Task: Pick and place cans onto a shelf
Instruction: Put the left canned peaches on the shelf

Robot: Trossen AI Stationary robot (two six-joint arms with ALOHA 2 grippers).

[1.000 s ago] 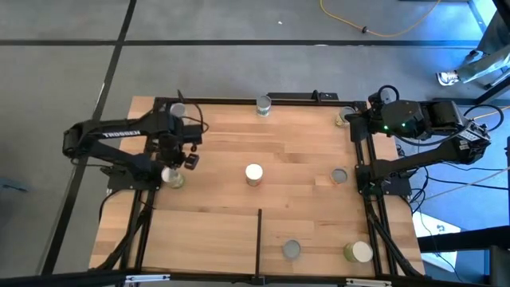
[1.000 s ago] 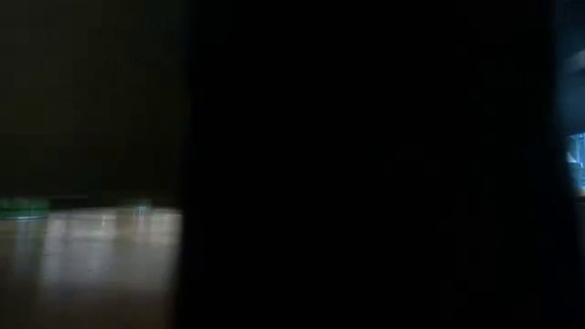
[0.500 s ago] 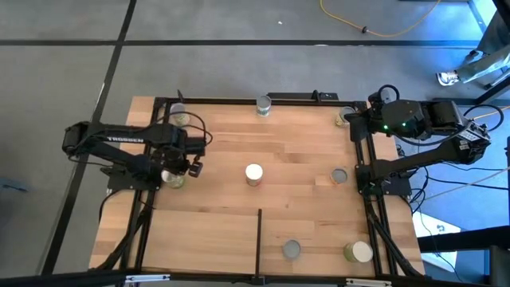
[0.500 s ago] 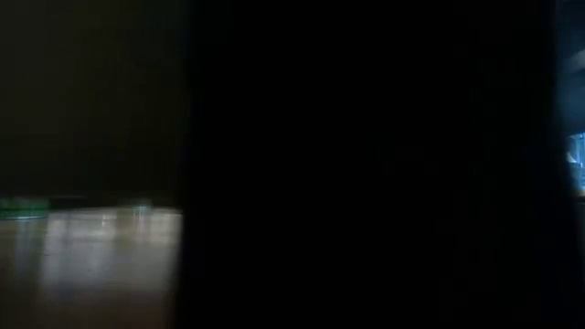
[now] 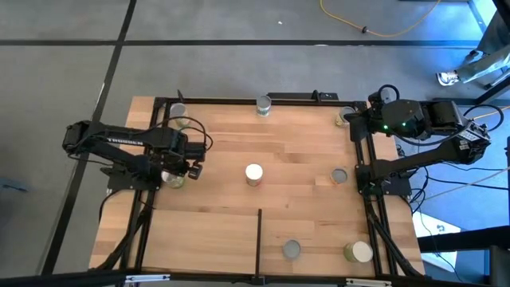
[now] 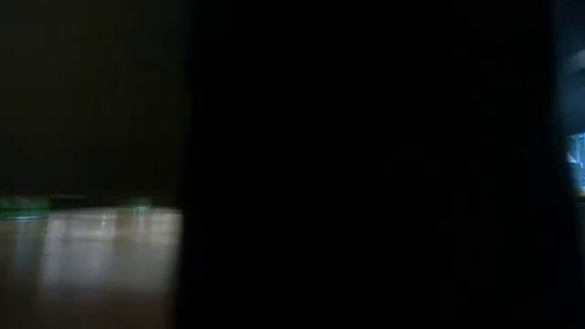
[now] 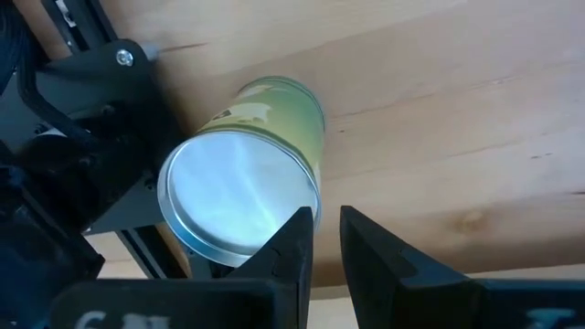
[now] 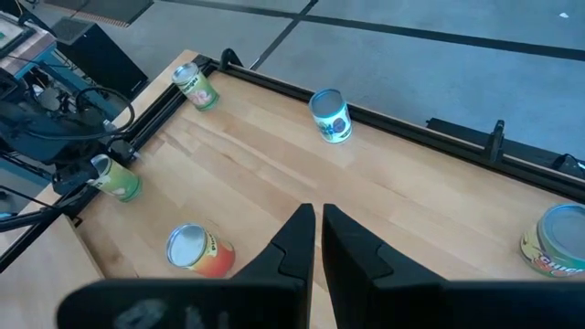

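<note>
Cans are scattered over the wooden desk (image 5: 223,215): a green-sided can (image 5: 172,178) stands at the nine o'clock edge, against the black frame rail (image 5: 148,207). The left hand (image 5: 188,163) hovers just beside it, fingers (image 7: 294,245) nearly together and gripping nothing. A reddish can (image 5: 253,173) stands mid-desk. The right hand (image 5: 355,121) waits at two o'clock, fingers (image 8: 294,239) almost touching, empty.

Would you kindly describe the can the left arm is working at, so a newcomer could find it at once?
Start at the wooden table and go to its left black frame rail. Beside that rail, under the left gripper, stands a green can with a silver top. Unlike the reddish can at mid-table, it is olive-green and sits by the arm's fingers.
</note>
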